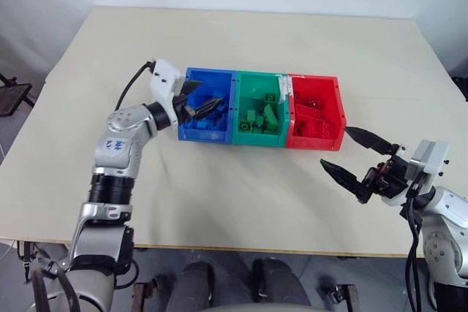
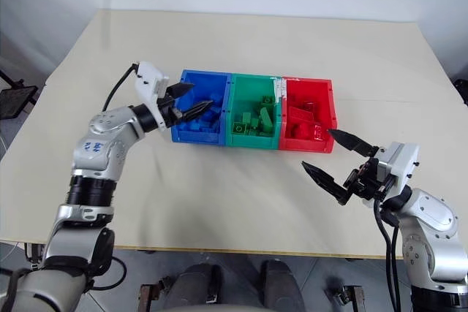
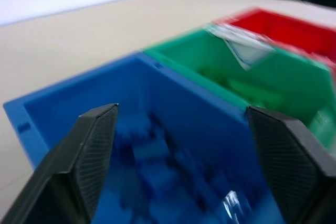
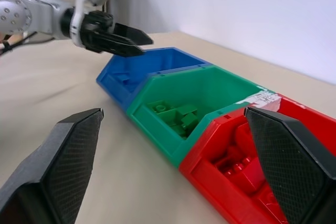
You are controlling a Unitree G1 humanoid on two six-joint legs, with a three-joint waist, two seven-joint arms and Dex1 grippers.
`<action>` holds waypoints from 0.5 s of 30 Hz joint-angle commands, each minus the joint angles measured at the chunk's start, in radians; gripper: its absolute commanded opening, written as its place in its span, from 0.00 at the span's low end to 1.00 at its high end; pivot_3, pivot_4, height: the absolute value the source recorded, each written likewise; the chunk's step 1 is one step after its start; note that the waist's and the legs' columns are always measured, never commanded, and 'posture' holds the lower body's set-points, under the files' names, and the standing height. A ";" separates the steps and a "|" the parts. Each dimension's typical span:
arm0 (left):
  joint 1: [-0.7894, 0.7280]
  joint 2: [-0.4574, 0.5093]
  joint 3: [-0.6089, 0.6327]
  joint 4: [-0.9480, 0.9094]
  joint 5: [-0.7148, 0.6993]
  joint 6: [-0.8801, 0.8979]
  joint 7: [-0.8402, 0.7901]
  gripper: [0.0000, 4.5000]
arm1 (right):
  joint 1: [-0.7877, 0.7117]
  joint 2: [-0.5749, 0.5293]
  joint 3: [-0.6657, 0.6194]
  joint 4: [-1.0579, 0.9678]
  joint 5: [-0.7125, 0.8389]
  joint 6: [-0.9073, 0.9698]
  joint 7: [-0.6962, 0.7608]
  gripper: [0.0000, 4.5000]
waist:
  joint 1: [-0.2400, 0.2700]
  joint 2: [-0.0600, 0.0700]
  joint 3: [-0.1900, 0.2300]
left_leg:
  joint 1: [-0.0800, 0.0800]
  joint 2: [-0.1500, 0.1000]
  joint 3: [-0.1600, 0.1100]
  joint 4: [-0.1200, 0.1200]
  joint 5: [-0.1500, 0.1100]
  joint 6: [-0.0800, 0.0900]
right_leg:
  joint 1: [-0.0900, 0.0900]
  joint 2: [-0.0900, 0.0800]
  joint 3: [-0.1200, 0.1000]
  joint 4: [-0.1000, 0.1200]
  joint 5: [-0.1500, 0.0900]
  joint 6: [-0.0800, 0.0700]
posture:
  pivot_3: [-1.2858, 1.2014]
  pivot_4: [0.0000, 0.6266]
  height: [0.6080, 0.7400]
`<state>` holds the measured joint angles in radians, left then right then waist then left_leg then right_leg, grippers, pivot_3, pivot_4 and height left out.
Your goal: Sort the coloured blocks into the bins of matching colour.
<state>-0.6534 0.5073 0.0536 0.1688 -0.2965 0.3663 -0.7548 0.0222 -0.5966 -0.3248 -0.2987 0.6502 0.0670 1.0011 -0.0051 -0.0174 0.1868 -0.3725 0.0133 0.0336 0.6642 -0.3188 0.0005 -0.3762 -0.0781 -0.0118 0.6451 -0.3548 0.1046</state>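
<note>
Across the bare beige counter we see no stray blocks, so our empty left pincer, jaws apart over the blue bin, could snag its rim withdrawing, while our right pincer waits spread wide.

no readable text, white tag between green and red bins perhaps printed, too blurred

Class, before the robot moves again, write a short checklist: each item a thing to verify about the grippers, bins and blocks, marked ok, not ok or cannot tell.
1. Left gripper open and holding nothing, above the blue bin: ok.
2. Right gripper open and holding nothing, over the table in front of the red bin: ok.
3. Blue blocks lie in the blue bin: ok.
4. Green blocks lie in the green bin: ok.
5. Red blocks lie in the red bin: ok.
6. No block of a wrong colour buried under others: cannot tell.
</note>
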 commanded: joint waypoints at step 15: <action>0.460 0.226 0.226 -0.142 -0.088 -0.283 -0.214 0.88 | 0.020 -0.116 -0.034 0.150 -0.030 -0.055 0.218 1.00 | 0.002 0.000 0.000 | 0.000 0.000 -0.002 -0.002 -0.002 0.003 | 0.001 -0.004 0.000 -0.003 -0.001 -0.001 | 0.52 0.24 1.00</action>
<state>-0.1874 0.7348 0.2394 0.0767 -0.3487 0.0626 -0.9971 0.0371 -0.6986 -0.3227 -0.1441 0.6144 0.0348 1.2124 -0.0027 -0.0174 0.1868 -0.3719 0.0134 0.0320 0.6626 -0.3211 0.0038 -0.3747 -0.0825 -0.0120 0.6422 -0.3553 0.1034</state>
